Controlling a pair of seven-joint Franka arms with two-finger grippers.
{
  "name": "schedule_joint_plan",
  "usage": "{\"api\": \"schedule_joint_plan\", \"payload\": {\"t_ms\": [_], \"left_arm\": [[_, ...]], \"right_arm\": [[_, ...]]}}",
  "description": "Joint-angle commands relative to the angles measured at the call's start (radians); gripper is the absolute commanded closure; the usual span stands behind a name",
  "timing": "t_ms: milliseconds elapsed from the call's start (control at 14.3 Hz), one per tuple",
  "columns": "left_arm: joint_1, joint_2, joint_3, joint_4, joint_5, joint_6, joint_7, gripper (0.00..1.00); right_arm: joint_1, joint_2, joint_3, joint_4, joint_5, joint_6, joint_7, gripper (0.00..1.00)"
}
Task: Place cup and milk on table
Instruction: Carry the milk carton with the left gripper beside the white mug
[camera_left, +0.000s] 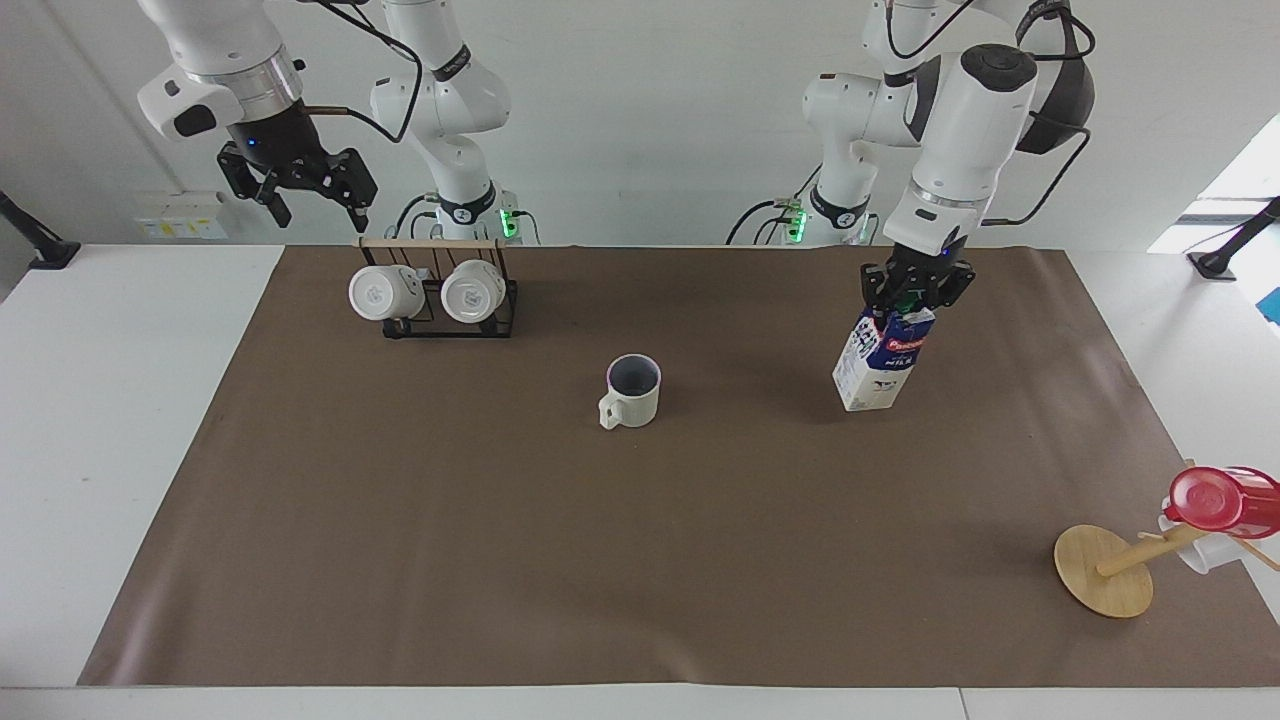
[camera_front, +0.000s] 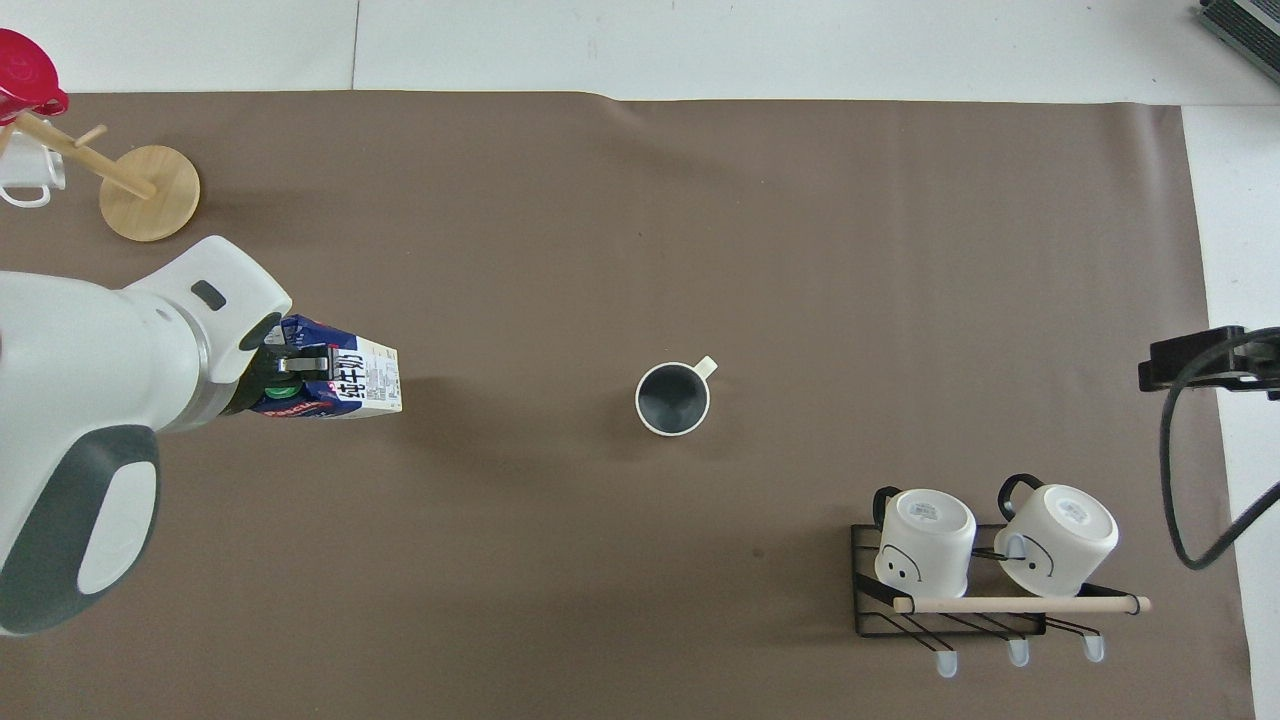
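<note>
The table (camera_left: 60, 420) stretches wide and white under a big brown mat (camera_left: 560, 560), and that mat is where everything plays out. Up at the robots' edge of the mat, toward the right arm's end, sits the black wire rack (camera_left: 447, 318) with its wooden rail, two white mugs (camera_left: 383, 292) hanging on it with their bottoms showing. High over that rack waits the right gripper (camera_left: 310, 195), fingers spread apart and holding nothing. At the left arm's end, on the mat's corner farthest from the robots, a wooden mug tree (camera_left: 1105, 570) leans over with a red cup (camera_left: 1215, 500) on a peg. Now the action: the left gripper (camera_left: 912, 300) is clamped tight on the top of the milk (camera_left: 878, 362), right at the green cap, and the carton hangs tilted over the mat on the left arm's side of the middle, its base well above the surface. And in the centre of the mat stands the cup (camera_left: 633, 391), upright, dark inside, handle turned away from the robots, well apart from the carton.
</note>
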Motion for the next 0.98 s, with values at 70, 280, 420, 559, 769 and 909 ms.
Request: {"api": "schedule_joint_plan", "payload": {"t_ms": [70, 280, 420, 559, 769, 909], "left_arm": [[-0.098, 0.066, 0.016, 0.118, -0.023, -0.066, -0.131, 0.50], [-0.179, 0.130, 0.016, 0.161, -0.020, -0.060, -0.256, 0.50], [-0.230, 0.188, 0.017, 0.199, -0.020, -0.046, -0.303, 0.50], [-0.257, 0.224, 0.016, 0.201, -0.012, -0.016, -0.320, 0.50], [-0.297, 0.254, 0.016, 0.196, 0.000, 0.021, -0.357, 0.50], [-0.297, 0.259, 0.014, 0.187, 0.000, 0.038, -0.359, 0.50]], "right_arm": [[-0.013, -0.006, 0.003, -0.001, 0.001, -0.005, -0.014, 0.00], [-0.013, -0.006, 0.001, -0.001, 0.002, -0.003, -0.015, 0.00], [-0.013, -0.006, 0.001, -0.001, 0.002, -0.005, -0.014, 0.00], [-0.013, -0.006, 0.001, -0.001, 0.002, -0.003, -0.014, 0.00], [-0.013, -0.006, 0.001, -0.001, 0.004, -0.005, -0.014, 0.00], [-0.013, -0.006, 0.001, -0.001, 0.004, -0.005, -0.014, 0.00]]}}
